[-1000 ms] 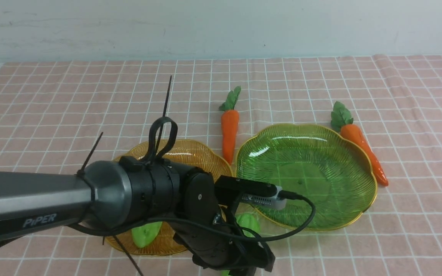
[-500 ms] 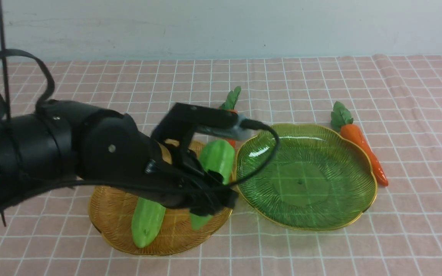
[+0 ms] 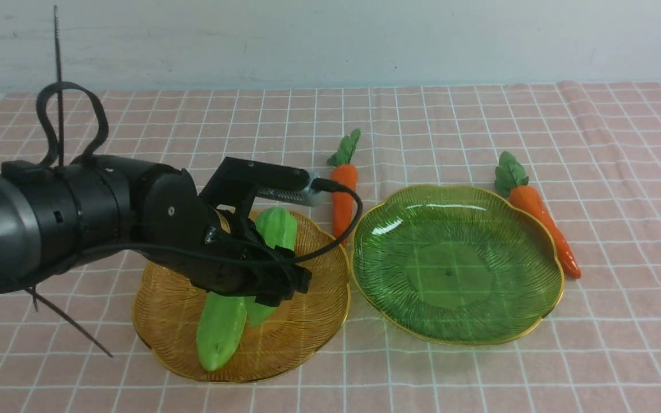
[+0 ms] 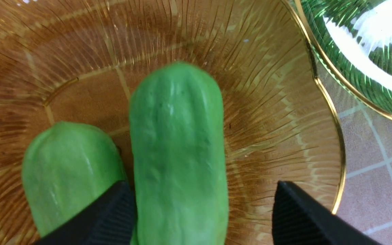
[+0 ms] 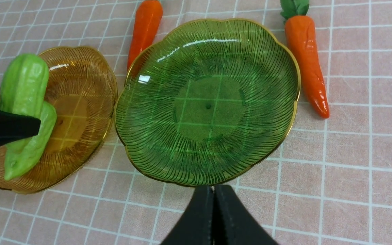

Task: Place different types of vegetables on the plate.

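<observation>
Left, the amber plate holds two gourds. The left gripper gapes wide around one leaning on the other, seemingly dropping it there. Both carrots flank the bare green plate, waiting. The right gripper is pinched closed, moving.

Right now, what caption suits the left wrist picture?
Open left gripper straddles one green gourd beside a second gourd on the amber plate.

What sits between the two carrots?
The green plate: left carrot near its left rim, right carrot along its right rim. The front view shows it best.
</observation>
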Available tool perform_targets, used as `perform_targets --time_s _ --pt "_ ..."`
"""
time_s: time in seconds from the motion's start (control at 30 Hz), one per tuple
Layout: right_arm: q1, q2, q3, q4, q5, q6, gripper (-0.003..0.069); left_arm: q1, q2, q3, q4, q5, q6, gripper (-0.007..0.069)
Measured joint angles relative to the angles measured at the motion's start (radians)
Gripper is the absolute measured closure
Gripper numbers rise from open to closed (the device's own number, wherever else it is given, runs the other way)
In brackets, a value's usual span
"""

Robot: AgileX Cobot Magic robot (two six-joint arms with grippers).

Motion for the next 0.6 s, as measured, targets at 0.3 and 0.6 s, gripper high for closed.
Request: perform_targets --time_s 0.3,0.6 --pt "0.221 0.313 -0.229 -0.020 -0.094 -0.005 0.0669 0.000 -0.026 -0.094 0.003 0.158 -0.002 0.0342" --pt "0.350 0.894 -0.750 -0.068 -0.079 0.058 0.0526 0.000 -0.321 -0.123 0.194 0.318 -0.081 0.0628"
